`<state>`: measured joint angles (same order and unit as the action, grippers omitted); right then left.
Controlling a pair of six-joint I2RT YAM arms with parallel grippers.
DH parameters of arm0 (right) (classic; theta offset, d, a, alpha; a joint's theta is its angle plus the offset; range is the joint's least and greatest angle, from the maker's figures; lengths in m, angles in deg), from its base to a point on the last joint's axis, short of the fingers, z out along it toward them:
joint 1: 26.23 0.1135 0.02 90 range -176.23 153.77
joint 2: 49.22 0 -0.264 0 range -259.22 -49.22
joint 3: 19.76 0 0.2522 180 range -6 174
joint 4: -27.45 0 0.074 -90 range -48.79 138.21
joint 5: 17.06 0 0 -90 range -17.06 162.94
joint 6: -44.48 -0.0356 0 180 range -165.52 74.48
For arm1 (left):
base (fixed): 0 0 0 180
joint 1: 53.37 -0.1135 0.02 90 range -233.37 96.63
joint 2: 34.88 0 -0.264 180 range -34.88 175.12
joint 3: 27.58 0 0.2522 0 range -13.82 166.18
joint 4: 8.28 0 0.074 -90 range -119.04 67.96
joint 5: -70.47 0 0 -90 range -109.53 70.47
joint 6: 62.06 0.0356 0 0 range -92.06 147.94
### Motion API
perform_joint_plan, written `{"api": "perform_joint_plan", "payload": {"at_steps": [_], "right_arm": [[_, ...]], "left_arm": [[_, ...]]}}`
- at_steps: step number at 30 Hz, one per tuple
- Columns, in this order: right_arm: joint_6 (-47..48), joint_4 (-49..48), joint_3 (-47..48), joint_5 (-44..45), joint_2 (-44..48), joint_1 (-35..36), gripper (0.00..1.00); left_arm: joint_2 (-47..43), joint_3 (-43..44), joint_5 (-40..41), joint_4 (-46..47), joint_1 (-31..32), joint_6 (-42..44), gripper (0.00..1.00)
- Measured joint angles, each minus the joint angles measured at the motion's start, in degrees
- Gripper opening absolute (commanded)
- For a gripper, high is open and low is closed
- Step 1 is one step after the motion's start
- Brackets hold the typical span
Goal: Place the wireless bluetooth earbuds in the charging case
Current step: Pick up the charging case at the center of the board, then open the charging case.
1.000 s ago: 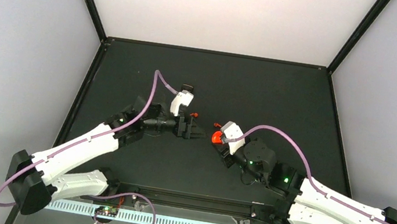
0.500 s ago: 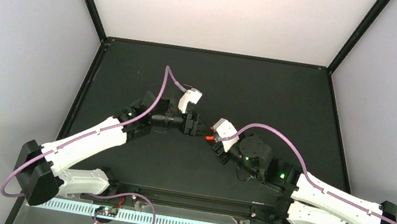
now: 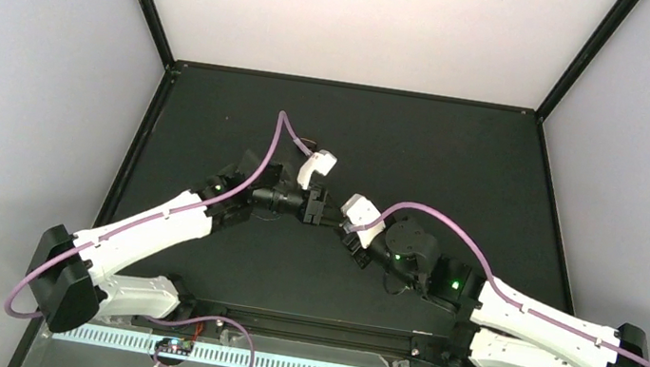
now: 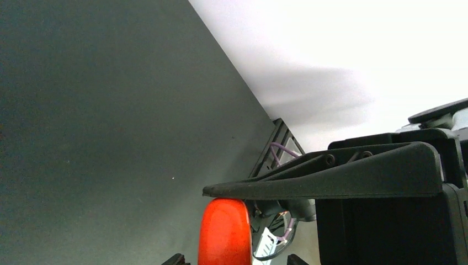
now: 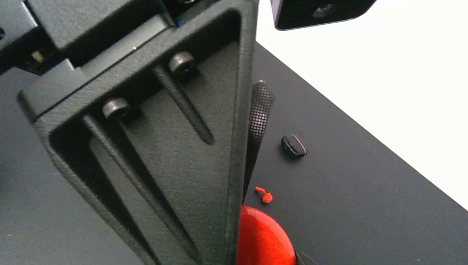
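Note:
The charging case (image 4: pixel 223 232) is a glossy red-orange puck, closed and lifted off the table. My right gripper (image 5: pixel 259 256) is shut on it; one of its fingers (image 4: pixel 331 176) lies across the case's top edge. My left gripper (image 4: pixel 234 259) faces it, jaws partly closed on either side of the case, with small gaps showing. Its broad black finger (image 5: pixel 165 143) covers the case's left half in the right wrist view. From above, the left gripper (image 3: pixel 328 215) and right gripper (image 3: pixel 345 234) meet mid-table and hide the case. One tiny orange earbud (image 5: pixel 265 194) lies on the mat below.
A small black lump (image 5: pixel 294 146) lies on the dark mat (image 3: pixel 458 164) a little beyond the earbud. A black frame rail (image 3: pixel 354 86) and white walls bound the mat. Both arms' purple cables (image 3: pixel 436 216) arch above the wrists.
Both arms have swung inward until the grippers meet at mid-table. The left jaws have narrowed around the case. The case, earlier visible in the right gripper from above, is now hidden there.

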<state>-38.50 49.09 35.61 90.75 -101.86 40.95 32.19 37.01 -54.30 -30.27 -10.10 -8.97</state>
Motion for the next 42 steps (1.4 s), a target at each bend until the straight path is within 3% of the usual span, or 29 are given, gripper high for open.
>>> {"api": "perform_joint_plan", "payload": {"at_steps": [3, 8, 12, 18, 29, 35, 42], "right_arm": [[0.6, -0.1, 0.4, 0.0, -0.7, 0.0, 0.41], [1.0, -0.2, 0.9, 0.0, -1.0, 0.0, 0.44], [1.4, 0.1, 1.1, -0.2, -1.0, 0.0, 0.70], [-0.4, 2.4, 6.5, -3.5, -1.2, 0.0, 0.92], [-12.0, 5.6, 16.2, -6.5, 4.7, -3.2, 0.99], [-21.8, 4.1, 17.9, -17.5, 3.8, -12.3, 0.97], [-27.4, 2.2, 18.1, -32.8, -2.3, -12.9, 0.93]], "left_arm": [[0.2, 0.0, -0.6, 0.5, 0.1, -0.6, 0.38], [0.2, -0.3, -0.5, 1.0, 0.0, -1.2, 0.20], [0.2, -0.6, -0.2, 1.1, -0.1, -1.5, 0.10], [-1.3, -0.8, 0.5, 1.0, 0.0, -1.7, 0.02], [-13.5, -5.6, 3.5, 5.8, -8.8, -1.0, 0.02], [-24.3, -14.7, 3.7, 17.1, -9.5, 2.6, 0.02], [-34.2, -26.1, 3.9, 36.5, -9.5, 5.7, 0.02]]}}
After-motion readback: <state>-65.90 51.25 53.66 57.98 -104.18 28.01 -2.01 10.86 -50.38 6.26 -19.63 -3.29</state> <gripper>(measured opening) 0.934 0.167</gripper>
